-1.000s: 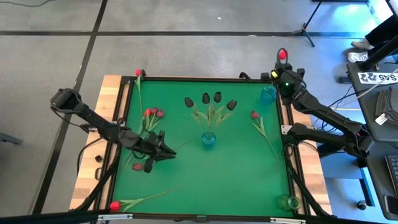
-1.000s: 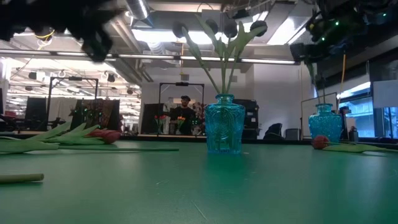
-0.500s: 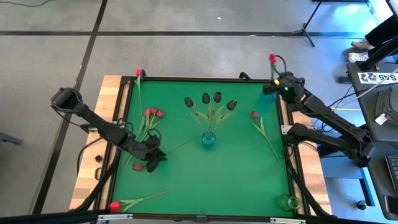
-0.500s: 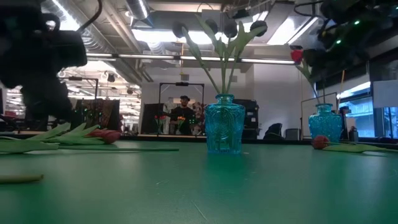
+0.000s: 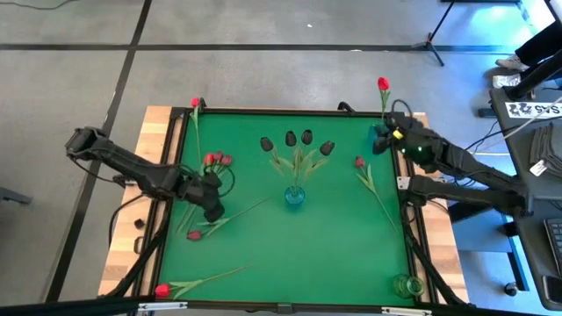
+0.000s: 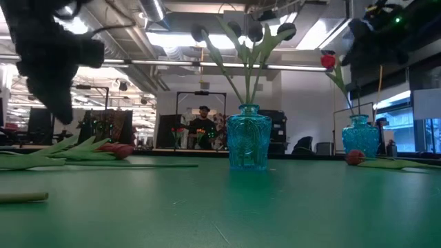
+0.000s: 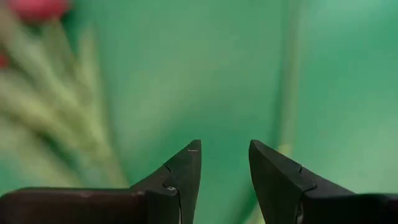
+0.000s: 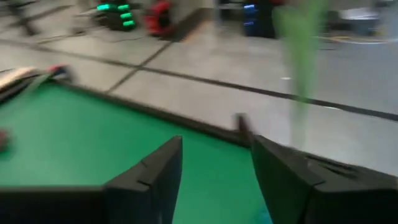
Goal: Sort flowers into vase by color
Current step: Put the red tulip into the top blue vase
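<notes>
Left gripper at table's 9 o'clock, fingers apart, empty, over loose tulips. Right gripper at 2 o'clock, fingers apart, empty, beside corner vase holding red tulip. Dark tulips in centre vase. Red strays at 3, 7, 11 o'clock.

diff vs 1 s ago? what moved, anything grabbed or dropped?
The right gripper let go of a red tulip, which now stands in the far-right blue vase, and drew back a little. The left gripper opened and shifted back toward the loose tulips on the left, holding nothing. The centre vase with its dark tulips and the other flowers on the mat did not move.
</notes>
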### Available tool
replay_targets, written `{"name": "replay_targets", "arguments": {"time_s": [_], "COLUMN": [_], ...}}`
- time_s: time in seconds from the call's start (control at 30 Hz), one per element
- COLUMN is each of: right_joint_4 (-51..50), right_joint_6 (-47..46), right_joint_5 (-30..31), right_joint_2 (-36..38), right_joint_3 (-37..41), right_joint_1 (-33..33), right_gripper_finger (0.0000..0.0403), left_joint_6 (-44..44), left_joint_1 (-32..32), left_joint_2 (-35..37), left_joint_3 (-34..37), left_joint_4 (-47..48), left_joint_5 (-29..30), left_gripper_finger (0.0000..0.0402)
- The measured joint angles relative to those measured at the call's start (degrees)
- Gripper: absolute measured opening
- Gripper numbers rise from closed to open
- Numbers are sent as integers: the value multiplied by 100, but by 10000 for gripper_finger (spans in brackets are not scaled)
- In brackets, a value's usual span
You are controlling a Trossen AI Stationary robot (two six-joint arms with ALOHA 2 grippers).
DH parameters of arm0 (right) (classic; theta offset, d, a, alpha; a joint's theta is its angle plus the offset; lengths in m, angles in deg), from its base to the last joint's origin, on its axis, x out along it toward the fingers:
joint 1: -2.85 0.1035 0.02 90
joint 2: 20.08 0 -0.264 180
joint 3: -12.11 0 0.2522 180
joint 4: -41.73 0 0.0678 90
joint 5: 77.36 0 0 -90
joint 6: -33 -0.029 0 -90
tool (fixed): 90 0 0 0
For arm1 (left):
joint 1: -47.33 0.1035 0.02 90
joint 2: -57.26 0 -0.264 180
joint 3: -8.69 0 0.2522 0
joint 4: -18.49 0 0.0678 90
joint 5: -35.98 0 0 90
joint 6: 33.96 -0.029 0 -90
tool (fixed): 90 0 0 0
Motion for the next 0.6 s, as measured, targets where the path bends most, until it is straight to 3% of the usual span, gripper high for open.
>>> {"name": "replay_targets", "arguments": {"time_s": [0.2, 0.33, 0.5, 0.6], "right_joint_4": [488, 715, 713, 726], "right_joint_6": [-149, -206, -225, -327], "right_joint_5": [6, 335, 912, 1010], "right_joint_2": [-261, -473, -579, -577], "right_joint_3": [0, 0, 0, 0], "right_joint_1": [1458, 2346, 3028, 3288], "right_gripper_finger": [152, 132, 125, 125], "left_joint_6": [605, 1032, 990, 842], "left_joint_1": [607, 862, 1212, 1675], "left_joint_2": [-7, -4, -4, -4], "left_joint_3": [61, 61, 61, 61], "left_joint_4": [708, 879, 869, 867], "left_joint_5": [-52, 471, 784, 601], "left_gripper_finger": [138, 148, 149, 149]}}
